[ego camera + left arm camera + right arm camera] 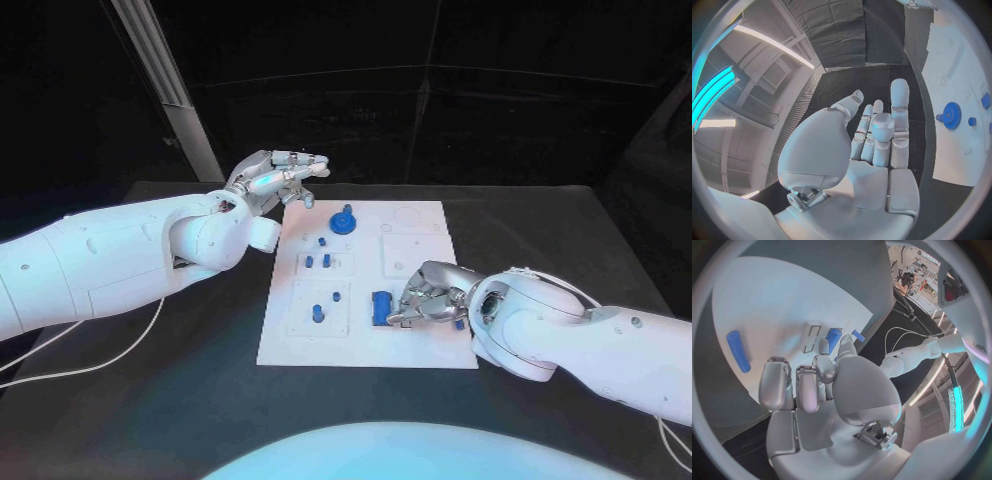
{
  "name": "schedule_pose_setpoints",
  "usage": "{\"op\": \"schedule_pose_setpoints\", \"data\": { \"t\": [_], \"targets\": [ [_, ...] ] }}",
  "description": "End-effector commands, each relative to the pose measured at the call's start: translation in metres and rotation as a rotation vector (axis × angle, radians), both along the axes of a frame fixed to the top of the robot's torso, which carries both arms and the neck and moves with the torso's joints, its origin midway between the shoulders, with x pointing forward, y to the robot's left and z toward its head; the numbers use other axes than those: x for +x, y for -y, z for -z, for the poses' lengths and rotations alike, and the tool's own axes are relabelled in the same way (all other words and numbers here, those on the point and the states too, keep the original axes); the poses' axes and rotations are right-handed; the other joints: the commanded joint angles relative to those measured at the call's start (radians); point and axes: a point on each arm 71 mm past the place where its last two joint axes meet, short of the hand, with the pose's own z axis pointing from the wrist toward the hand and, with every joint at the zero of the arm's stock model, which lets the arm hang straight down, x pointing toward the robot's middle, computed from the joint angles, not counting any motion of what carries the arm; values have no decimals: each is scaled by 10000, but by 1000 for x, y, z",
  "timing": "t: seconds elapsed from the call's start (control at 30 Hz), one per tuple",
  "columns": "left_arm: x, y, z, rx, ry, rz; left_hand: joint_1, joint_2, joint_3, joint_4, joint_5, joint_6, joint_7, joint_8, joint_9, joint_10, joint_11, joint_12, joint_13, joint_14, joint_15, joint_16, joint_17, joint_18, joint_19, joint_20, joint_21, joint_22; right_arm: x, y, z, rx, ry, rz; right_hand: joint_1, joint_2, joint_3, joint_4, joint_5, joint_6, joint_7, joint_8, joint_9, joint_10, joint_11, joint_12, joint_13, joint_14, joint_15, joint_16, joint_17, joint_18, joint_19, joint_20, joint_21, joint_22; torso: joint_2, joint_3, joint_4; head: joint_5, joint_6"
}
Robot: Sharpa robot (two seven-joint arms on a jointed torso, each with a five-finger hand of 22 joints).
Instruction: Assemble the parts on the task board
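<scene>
Black table point(577, 240), one white board point(418, 350), one blue gear point(343, 222); left hand point(278, 178) spread, empty; right hand point(427, 296) grip unclear.

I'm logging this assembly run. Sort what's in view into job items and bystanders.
Job items:
- task board
- blue gear lying on the board
- small blue pegs
- blue block by the right hand
- left hand, holding nothing

Bystanders:
- black table
- white cable on the table
- metal post behind
</scene>
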Motion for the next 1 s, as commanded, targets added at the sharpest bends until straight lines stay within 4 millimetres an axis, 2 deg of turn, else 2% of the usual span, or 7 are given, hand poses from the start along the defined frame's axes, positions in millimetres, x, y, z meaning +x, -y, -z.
{"op": "schedule_pose_setpoints", "data": {
  "t": [0.03, 0.1, 0.23, 0.37, 0.5, 0.63, 1.0],
  "targets": [
    [0, 1, -2, -78, 48, 86, 41, 37, -61, -7, 6, -79, -11, 46, 1, -86, -12, 57, -6, 0, 49, 67, -9, 45, 63, 25, 13, -10, -1, 9, -13, 1676, 817, 172, 92, 125, -20, -58, 179, -329, 110, -302, -102, -99, 120, -135, -84, 670, 127, -42, 652, -91, -49, 89, -54, -35, -27, -9, -41, -55, 35],
    [0, 1, -1, -76, 49, 83, 41, 37, -61, -7, 6, -79, -11, 46, 1, -86, -12, 57, -6, 0, 49, 67, -9, 45, 63, 25, 13, -10, -3, 20, -17, 1895, 998, 294, 331, 249, 19, -170, 528, -429, 192, -539, -201, -162, 195, -232, -144, 674, 191, -41, 663, -91, -50, 154, -52, -24, -48, -9, -68, -84, 17],
    [1, 1, -1, -73, 45, 82, 54, 43, -60, -12, 6, -86, -10, 55, 1, -94, -11, 66, -6, -2, 49, 69, -12, 46, 62, 26, 10, -12, -5, 43, -20, 1713, 1075, 675, 575, 373, 48, -296, 742, -495, 274, -815, -376, -257, 257, -425, -288, 675, 247, -42, 671, -86, -58, 207, -59, -33, -58, -8, -113, -164, 0],
    [1, 1, -1, -75, 46, 86, 54, 43, -60, -12, 6, -86, -10, 55, 1, -94, -11, 66, -6, -2, 49, 69, -12, 46, 62, 26, 10, -12, -5, 67, -18, 811, 1110, 1092, 772, 437, 69, -413, 823, -405, 291, -946, -490, -298, 269, -539, -372, 674, 266, -48, 667, -83, -60, 233, -60, -31, -63, -13, -158, -283, 11],
    [1, 1, -1, -80, 49, 92, 54, 43, -60, -12, 6, -86, -10, 55, 1, -94, -11, 66, -6, -2, 49, 69, -12, 46, 62, 26, 10, -12, -3, 85, -16, -245, 1297, 1394, 777, 428, -29, -414, 1282, -174, 261, -1032, -594, -290, 250, -600, -409, 672, 252, -59, 658, -82, -54, 236, -56, -19, -60, -2, -175, -392, 31],
    [1, 0, -1, -78, 41, 97, 54, 43, -60, -12, 6, -86, -10, 55, 1, -94, -11, 66, -6, -2, 49, 69, -12, 46, 62, 26, 10, -12, -2, 94, -12, -1256, 1221, 1644, 481, 495, -203, -183, 1082, 99, 195, -1019, -614, -221, 204, -556, -365, 678, 224, -48, 682, -86, -41, 218, -45, 7, -47, 17, -159, -454, 31],
    [0, 0, 1, -67, 4, 127, 55, 41, -64, -12, 4, -89, -9, 59, 2, -97, -11, 70, -5, -6, 49, 66, -23, 46, 63, 26, 11, -12, 4, 93, -2, -2669, 763, 1658, 343, 395, -396, -54, 819, 170, 166, -1060, -621, -235, 180, -630, -412, 661, 199, -103, 609, -74, -66, 197, -82, -53, -38, -10, -103, -507, -2]
  ]
}}
